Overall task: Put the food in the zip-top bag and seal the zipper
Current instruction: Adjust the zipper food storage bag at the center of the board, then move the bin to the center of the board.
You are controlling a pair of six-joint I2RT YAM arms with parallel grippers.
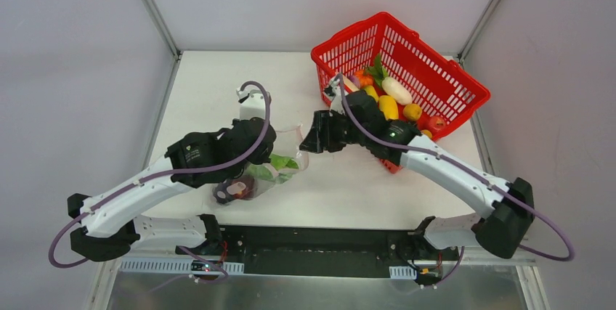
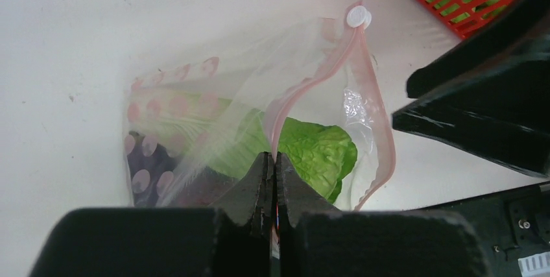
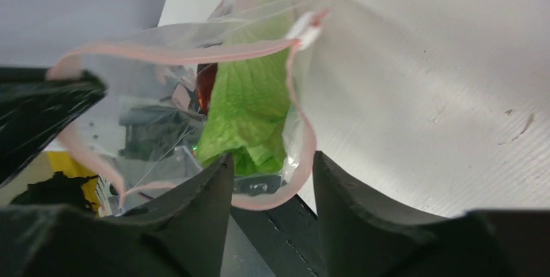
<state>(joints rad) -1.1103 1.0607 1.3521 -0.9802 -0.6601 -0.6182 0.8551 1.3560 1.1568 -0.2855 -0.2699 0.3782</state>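
Observation:
The clear zip-top bag (image 1: pixel 280 152) lies between the arms with its mouth held open toward the right. A green leafy piece (image 1: pixel 282 162) and a dark purple piece (image 1: pixel 234 189) are inside it. My left gripper (image 1: pixel 270 149) is shut on the pink zipper strip (image 2: pixel 280 111) at one lip of the mouth (image 2: pixel 274 157). The white slider (image 2: pixel 358 16) sits at the strip's far end. My right gripper (image 1: pixel 305 143) is open just outside the mouth; in the right wrist view (image 3: pixel 271 168) the other lip (image 3: pixel 305 141) curves between its fingers and the leafy piece (image 3: pixel 250 105) shows inside.
A red mesh basket (image 1: pixel 436 70) stands tilted at the back right, holding more food: yellow pieces (image 1: pixel 387 105), a white one with green leaves (image 1: pixel 396 90), orange and red ones. My right arm stretches from it toward the bag. The table's near edge lies just below the bag.

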